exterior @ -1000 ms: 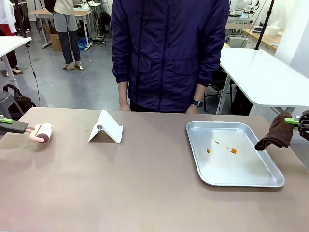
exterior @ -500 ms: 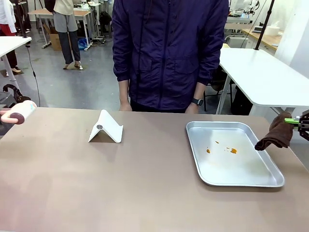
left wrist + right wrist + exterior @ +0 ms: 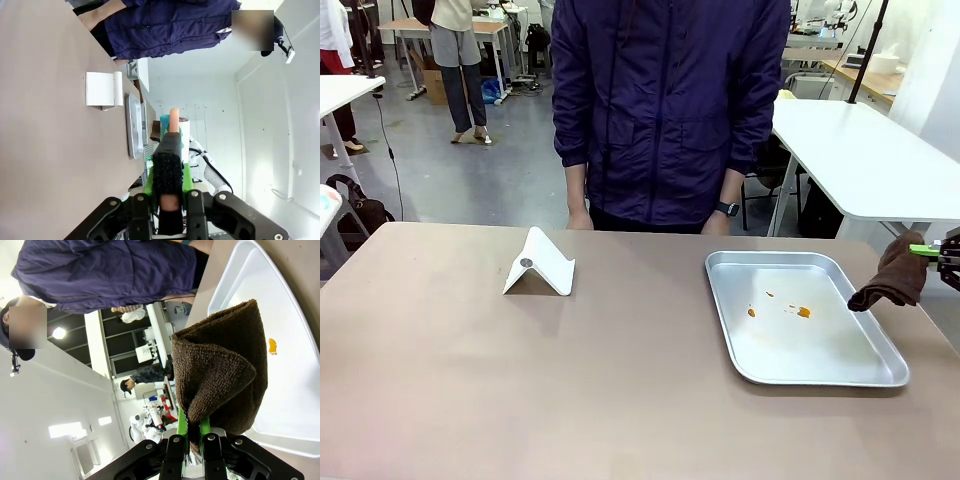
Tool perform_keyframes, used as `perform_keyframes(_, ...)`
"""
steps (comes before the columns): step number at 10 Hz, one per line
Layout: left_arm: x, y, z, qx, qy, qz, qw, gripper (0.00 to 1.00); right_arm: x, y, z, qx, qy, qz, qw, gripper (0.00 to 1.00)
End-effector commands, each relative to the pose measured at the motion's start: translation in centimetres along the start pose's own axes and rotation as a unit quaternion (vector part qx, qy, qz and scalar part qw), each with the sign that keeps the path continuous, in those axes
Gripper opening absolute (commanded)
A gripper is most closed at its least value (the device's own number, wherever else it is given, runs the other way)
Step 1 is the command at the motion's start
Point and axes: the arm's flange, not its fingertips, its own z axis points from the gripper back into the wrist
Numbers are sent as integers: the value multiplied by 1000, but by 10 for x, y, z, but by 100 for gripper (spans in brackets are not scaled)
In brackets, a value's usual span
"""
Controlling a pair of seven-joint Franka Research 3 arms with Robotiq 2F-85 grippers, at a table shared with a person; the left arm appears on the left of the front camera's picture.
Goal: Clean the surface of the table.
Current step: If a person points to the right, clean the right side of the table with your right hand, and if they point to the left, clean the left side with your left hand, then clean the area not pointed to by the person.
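The taupe-brown table (image 3: 610, 380) stretches across the front view and runs down the left side of the left wrist view as a bare top (image 3: 45, 140). My left gripper (image 3: 167, 186) is shut on the black handle of a lint roller (image 3: 168, 167); its pink stem points away from the camera, held above the table. At the table's right edge my right gripper (image 3: 938, 254) is shut on a hanging brown cloth (image 3: 892, 276). In the right wrist view the cloth (image 3: 220, 375) bulges above the right gripper (image 3: 192, 429), over the tray's edge.
A silver metal tray (image 3: 880, 372) with small orange stains (image 3: 803, 312) lies right of centre. A white folded stand (image 3: 538, 265) sits at the back left. A person in a dark blue jacket (image 3: 670, 110) stands at the far edge, hands hanging by the table.
My left arm lifted the lint roller off the table and carried it up and left, out of the front view. The right gripper and cloth have not moved.
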Motion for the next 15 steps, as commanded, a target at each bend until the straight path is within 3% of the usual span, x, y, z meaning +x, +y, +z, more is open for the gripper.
perform_keyframes(1, -14, 7, -13, 8, 0, -15, 1000, 22, -2, 5, 2, -3, 5, -9, 1000, 0)
perform_keyframes(2, -12, 9, -17, 16, -20, -14, 1000, 22, -2, 5, 2, -3, 5, -9, 1000, 0)
perform_keyframes(3, -10, 4, -1, 0, -2, -5, 1000, 22, -2, 5, 2, -3, 5, -9, 1000, 0)
perform_keyframes(15, -10, 4, -1, 0, -2, -5, 1000, 22, -2, 5, 2, -3, 5, -9, 1000, 0)
